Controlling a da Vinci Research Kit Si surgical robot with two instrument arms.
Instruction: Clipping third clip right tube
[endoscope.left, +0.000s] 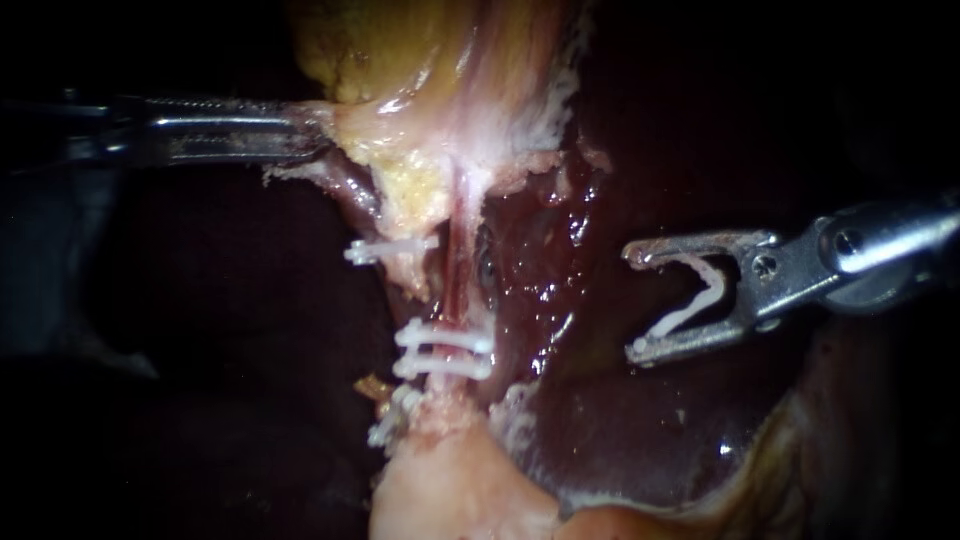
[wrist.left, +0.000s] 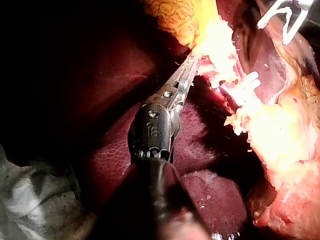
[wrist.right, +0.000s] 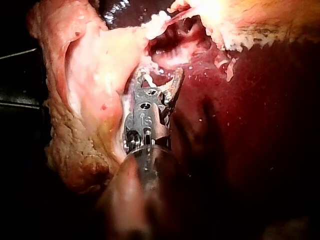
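— Where's the right tube (endoscope.left: 458, 272)?
— Centre of the endoscope view, running 12 to 6, with two clips (endoscope.left: 445, 341) across its lower part.
— And the right instrument (endoscope.left: 632, 303)?
— At the tube's 3 o'clock, apart from it, over liver (endoscope.left: 600, 430). Its jaws are spread wide, cradling an open clip (endoscope.left: 712, 285).
— And the left instrument (endoscope.left: 305, 138)?
— At 10 o'clock, jaws clamped on pale tissue (endoscope.left: 365, 140).

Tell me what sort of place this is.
Probably a surgical practice bench, seen close up. Over a dark red liver, the left instrument holds pale tissue, the right instrument carries a fresh clip, and white clips sit across a tube.
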